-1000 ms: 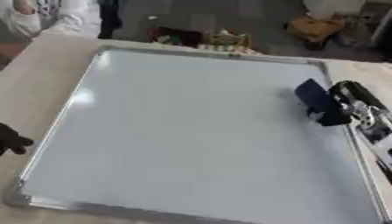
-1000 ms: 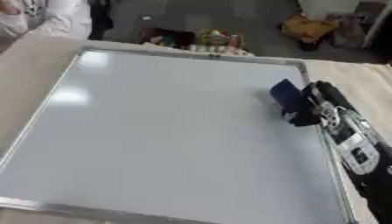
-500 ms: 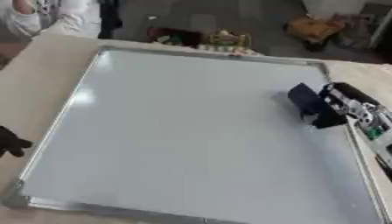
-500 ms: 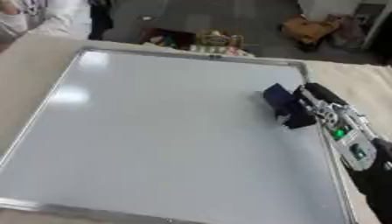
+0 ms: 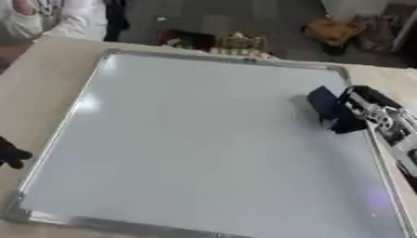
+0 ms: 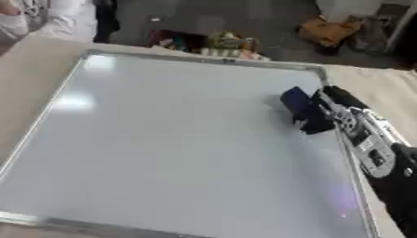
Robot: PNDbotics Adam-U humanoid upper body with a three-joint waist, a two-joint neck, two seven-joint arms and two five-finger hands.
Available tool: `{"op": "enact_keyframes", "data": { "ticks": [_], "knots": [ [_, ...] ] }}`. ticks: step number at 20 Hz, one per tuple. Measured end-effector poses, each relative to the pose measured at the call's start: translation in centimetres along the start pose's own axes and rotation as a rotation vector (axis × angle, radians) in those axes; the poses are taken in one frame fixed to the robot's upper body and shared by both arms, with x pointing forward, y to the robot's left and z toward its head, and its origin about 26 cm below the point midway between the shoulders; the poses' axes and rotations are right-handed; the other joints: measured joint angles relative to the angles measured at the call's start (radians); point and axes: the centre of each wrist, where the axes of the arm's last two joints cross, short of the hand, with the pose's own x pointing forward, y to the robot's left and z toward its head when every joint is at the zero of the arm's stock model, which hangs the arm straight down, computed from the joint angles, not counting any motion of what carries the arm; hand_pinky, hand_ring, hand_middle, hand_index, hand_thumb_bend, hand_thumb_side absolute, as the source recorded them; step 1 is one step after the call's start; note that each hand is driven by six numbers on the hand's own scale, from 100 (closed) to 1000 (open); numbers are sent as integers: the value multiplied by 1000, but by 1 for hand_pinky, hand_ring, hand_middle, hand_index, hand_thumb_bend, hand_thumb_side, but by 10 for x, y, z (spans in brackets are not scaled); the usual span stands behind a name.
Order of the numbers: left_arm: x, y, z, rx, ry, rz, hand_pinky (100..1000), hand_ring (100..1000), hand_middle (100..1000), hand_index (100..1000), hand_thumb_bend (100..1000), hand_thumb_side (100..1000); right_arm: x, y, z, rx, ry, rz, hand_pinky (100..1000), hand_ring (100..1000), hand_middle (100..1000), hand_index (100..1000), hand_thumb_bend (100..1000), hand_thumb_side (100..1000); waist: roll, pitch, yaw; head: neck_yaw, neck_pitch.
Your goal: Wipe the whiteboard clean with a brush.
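White and unmarked, the whiteboard (image 5: 195, 144) filled the table, the right hand (image 6: 346, 116) curled round a dark blue brush (image 6: 303, 110) by its right frame, the left hand (image 5: 11, 153), fingers unreadable, off its left frame.

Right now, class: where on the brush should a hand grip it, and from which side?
Judging by its pose, grip the brush along its raised back, from the board's right edge. It lies flat near that edge, and the right hand already holds it there.
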Motion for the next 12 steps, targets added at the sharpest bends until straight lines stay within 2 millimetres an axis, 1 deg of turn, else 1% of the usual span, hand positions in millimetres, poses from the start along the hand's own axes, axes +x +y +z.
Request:
{"op": "enact_keyframes", "data": {
  "ticks": [3, 5, 7, 8, 12],
  "knots": [
    [0, 0, 0, 0, 0, 0, 557, 373, 435, 476, 100, 908, 0, 0, 0, 3, -1, 1, 778, 1000, 358, 383, 118, 268, 0, 0, 0, 0, 0],
    [0, 0, 0, -1, 1, 0, 557, 373, 435, 476, 100, 907, 0, 0, 0, 13, -5, 9, 794, 1000, 396, 403, 101, 274, -1, 0, 0, -1, 0],
    [0, 0, 0, -1, 1, 0, 557, 373, 436, 476, 100, 907, 0, -1, 0, 28, -10, 21, 804, 1000, 433, 422, 100, 282, -1, 0, 0, -3, 0],
    [0, 0, 0, -2, 2, 0, 557, 373, 436, 476, 100, 907, 0, -2, 0, 36, -13, 27, 805, 1000, 438, 424, 100, 283, -1, 0, 1, -3, 0],
    [0, 0, 0, -3, 3, 0, 558, 373, 436, 476, 100, 906, 3, -5, -1, 66, -29, 51, 825, 1000, 519, 458, 107, 306, -4, 0, 2, -6, 0]
  ]
}}
